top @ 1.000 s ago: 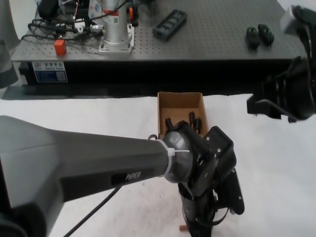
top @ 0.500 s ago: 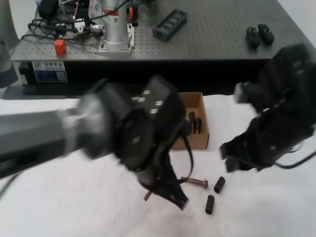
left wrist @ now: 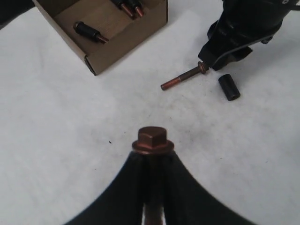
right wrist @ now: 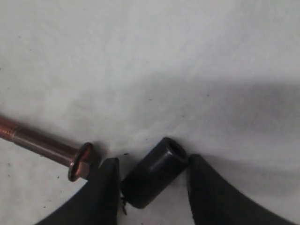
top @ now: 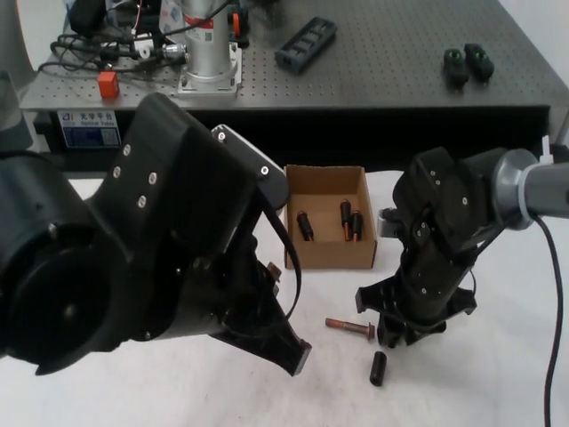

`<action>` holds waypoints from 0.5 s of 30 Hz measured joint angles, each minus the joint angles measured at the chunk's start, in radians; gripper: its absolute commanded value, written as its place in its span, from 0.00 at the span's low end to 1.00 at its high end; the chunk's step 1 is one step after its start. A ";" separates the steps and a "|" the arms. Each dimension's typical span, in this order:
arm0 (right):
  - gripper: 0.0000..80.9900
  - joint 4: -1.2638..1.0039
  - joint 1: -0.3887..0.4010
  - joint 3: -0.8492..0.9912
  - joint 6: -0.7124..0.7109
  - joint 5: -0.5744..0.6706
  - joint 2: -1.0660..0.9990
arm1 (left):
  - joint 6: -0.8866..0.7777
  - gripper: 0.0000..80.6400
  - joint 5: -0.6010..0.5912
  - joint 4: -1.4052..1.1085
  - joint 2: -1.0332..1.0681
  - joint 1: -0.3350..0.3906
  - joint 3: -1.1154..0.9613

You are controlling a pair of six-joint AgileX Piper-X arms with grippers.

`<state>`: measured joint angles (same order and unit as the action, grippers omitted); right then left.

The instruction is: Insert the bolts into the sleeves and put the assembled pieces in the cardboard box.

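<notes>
My left gripper (left wrist: 152, 157) is shut on a copper bolt (left wrist: 152, 140), held above the white cloth with its hex head pointing away from the wrist. A second copper bolt (top: 349, 326) lies loose on the cloth in front of the cardboard box (top: 329, 253). My right gripper (right wrist: 152, 187) is down on the cloth at that bolt's head, its fingers (right wrist: 105, 192) pressed against both sides of a black sleeve (right wrist: 154, 172). Another black sleeve (top: 379, 367) lies loose nearer the front. Three assembled pieces (top: 305, 225) lie in the box.
The big left arm (top: 133, 267) blocks the near left of the high view. Behind the cloth runs a black perforated bench (top: 391, 62) with a metal post, cables, an orange block and black parts. Bare white cloth (left wrist: 56, 122) spreads left of the loose bolt.
The right arm dropped from the air onto the sleeve beside the loose bolt's head. The left arm swung back and left with its bolt, uncovering the box and the loose parts.
</notes>
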<state>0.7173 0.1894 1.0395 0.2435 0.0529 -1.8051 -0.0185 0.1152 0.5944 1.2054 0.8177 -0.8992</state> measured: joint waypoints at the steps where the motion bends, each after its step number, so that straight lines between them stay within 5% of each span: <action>1: 0.27 0.000 0.000 0.000 0.002 -0.002 0.000 | 0.000 0.01 0.000 0.000 -0.001 0.000 0.000; 6: 0.01 0.000 0.000 0.000 -0.001 -0.003 0.000 | 0.000 0.01 0.000 0.018 -0.001 0.000 0.003; 15: 0.04 0.005 0.001 0.000 -0.087 -0.006 0.012 | -0.021 0.01 -0.032 0.035 -0.001 0.000 0.003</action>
<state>0.7219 0.1903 1.0395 0.1562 0.0471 -1.7929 -0.0391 0.0837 0.6292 1.2048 0.8177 -0.8964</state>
